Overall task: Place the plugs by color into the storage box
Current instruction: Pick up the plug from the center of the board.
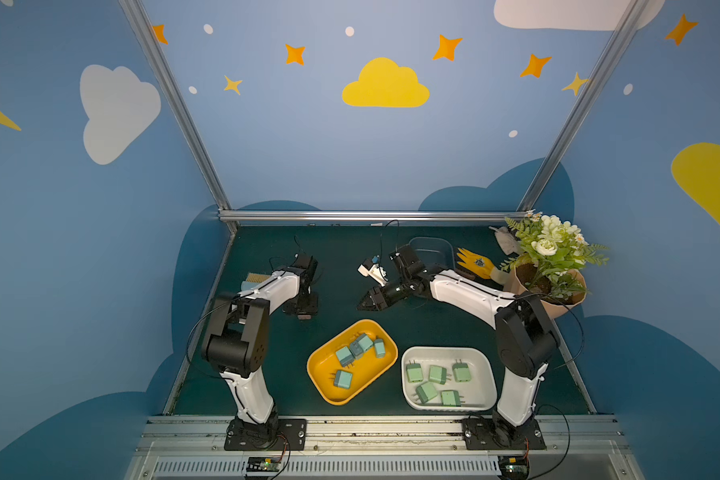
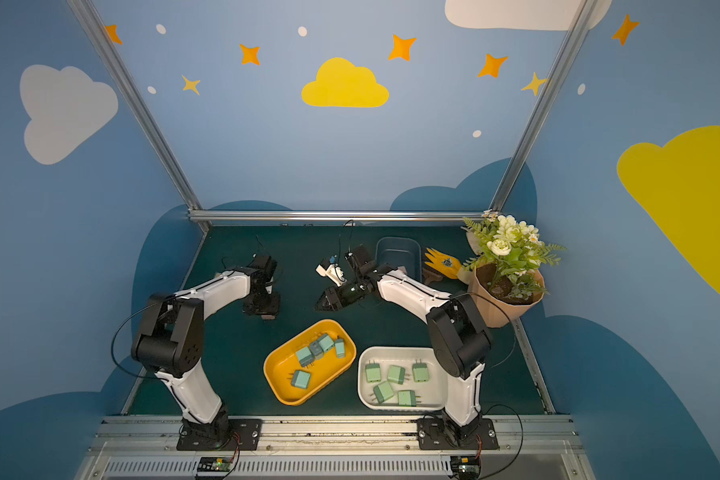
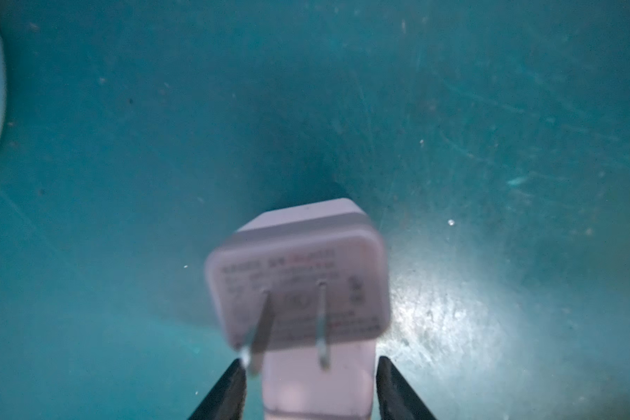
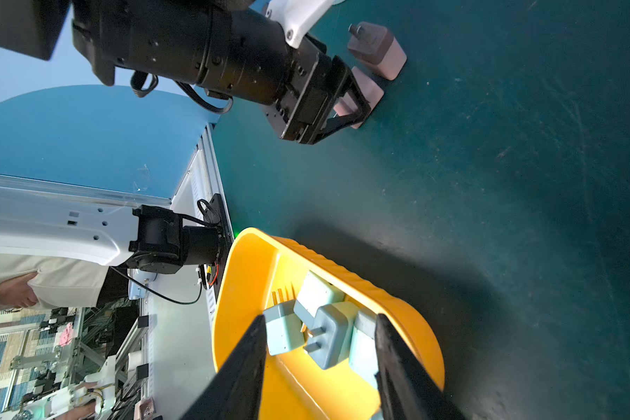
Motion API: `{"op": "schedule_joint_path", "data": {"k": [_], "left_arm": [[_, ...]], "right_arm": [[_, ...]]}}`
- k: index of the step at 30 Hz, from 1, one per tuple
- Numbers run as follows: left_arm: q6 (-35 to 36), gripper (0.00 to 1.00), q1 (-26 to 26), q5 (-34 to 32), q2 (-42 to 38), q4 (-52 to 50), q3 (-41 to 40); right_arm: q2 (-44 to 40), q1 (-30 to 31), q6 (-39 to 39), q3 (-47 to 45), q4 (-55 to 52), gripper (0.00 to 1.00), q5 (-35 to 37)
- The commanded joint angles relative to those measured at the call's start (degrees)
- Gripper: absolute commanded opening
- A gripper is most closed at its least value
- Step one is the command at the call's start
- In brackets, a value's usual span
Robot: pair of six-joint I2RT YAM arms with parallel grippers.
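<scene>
My left gripper [image 3: 310, 359] points down at the mat, left of middle, its jaws on either side of a pink plug [image 3: 317, 385], with a slim gap on one side. A second pink plug [image 3: 299, 276] lies just beyond it, prongs facing the camera. In the right wrist view both pink plugs [image 4: 379, 51] show by the left gripper [image 4: 353, 105]. The right gripper [image 4: 320, 316] hovers open and empty behind the yellow tray [image 1: 325, 374], which holds several light blue plugs [image 1: 344, 356]. The white tray [image 1: 487, 374] holds several mint green plugs [image 1: 437, 374].
A dark blue tray [image 1: 433, 245] sits at the back, partly behind the right arm. Beside it are a yellow glove [image 1: 476, 264] and a potted flower bunch [image 1: 551, 257]. A white gadget [image 1: 373, 270] lies mid-back. A light blue dustpan [image 1: 252, 282] lies behind the left arm.
</scene>
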Motion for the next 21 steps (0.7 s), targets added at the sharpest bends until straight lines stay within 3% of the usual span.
{"op": "schedule_joint_path", "data": {"k": [1,4,7,13,21], "left_arm": [[1.34,0.56,0.63,2.06,1.14,-0.39,0.16],[1.51,0.49,0.66,3.78,1.5,0.04,0.31],[2.21,0.36,0.66,5.2,1.22,-0.01,0.74],[2.41,0.25,0.13,7.34,-2.85,-1.15,0.67],[2.08,0.19,-6.2,6.62,-10.5,-4.35,3.34]], "right_arm": [[1.08,1.15,-0.69,2.26,-1.44,0.49,1.21],[1.16,1.33,-0.02,2.48,-0.37,0.49,2.08],[0.71,1.33,0.05,3.24,-0.01,0.49,2.83],[-1.68,1.36,0.12,3.47,-0.23,0.5,5.85],[-10.74,0.45,5.12,-4.32,3.33,0.52,11.62]]}}
